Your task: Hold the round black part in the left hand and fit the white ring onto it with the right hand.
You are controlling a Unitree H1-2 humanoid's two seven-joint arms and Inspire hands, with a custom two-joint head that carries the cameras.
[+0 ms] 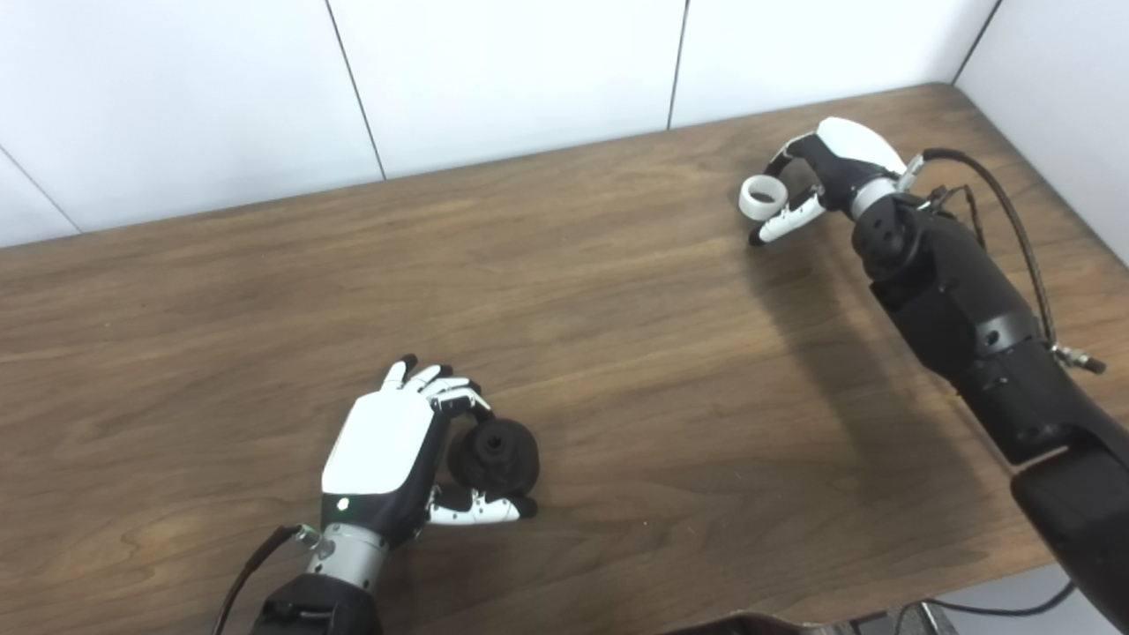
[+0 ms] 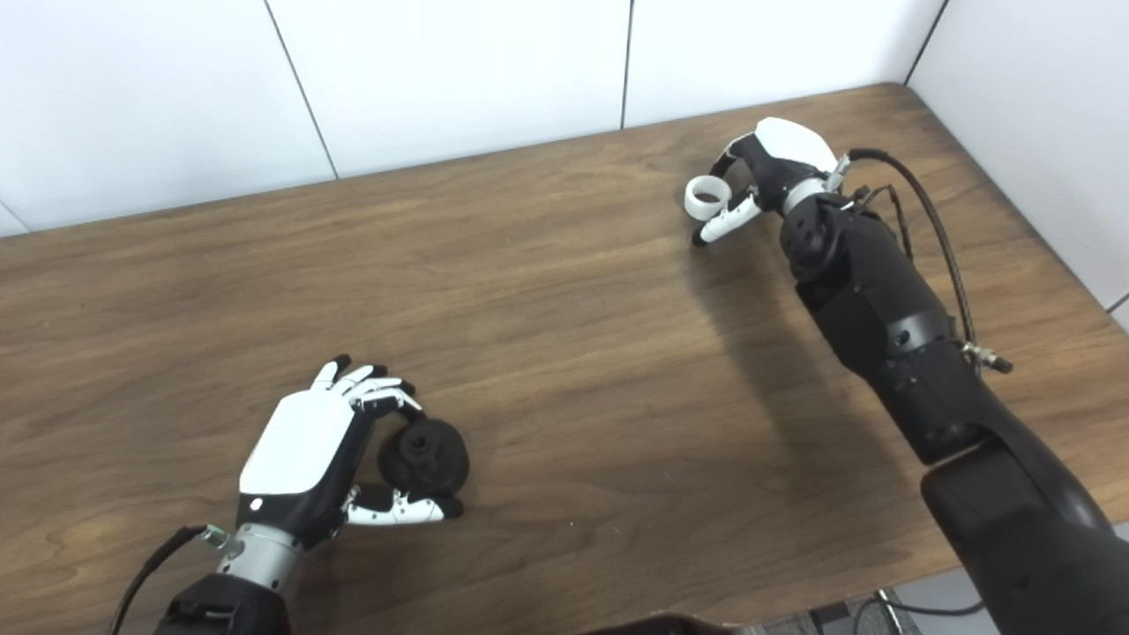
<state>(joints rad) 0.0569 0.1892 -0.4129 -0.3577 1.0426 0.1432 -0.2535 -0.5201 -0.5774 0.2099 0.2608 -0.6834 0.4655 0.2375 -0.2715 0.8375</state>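
The brown wood-grain table point(image 1: 617, 309) runs from the near edge to the white panelled wall point(image 1: 494, 79) at the far side.

Left hand point(image 1: 388, 441): positioned at the near left of the table, white back plate facing up. Its fingers point(image 1: 441, 388) curl over the far side of the round black plastic part point(image 1: 494, 454), and the thumb point(image 1: 476, 509) lies along the near side. The hand is gripping the part between fingers and thumb. The part shows a central hole facing up. It sits low at the table surface; whether it touches the wood cannot be determined.

Right hand point(image 2: 763, 172): positioned at the far right of the table, its black forearm point(image 2: 882, 326) entering from the near right. The small white plastic ring point(image 2: 706, 197) is pinched at the left side of this hand, between the curled fingers above and the thumb point(image 2: 728, 220) below. The ring's opening faces roughly up. The hand is closed on the ring. A shadow lies on the wood below it.

The ring and the black part are well apart, at opposite ends of the table. A black cable point(image 2: 935, 229) loops beside the right wrist.
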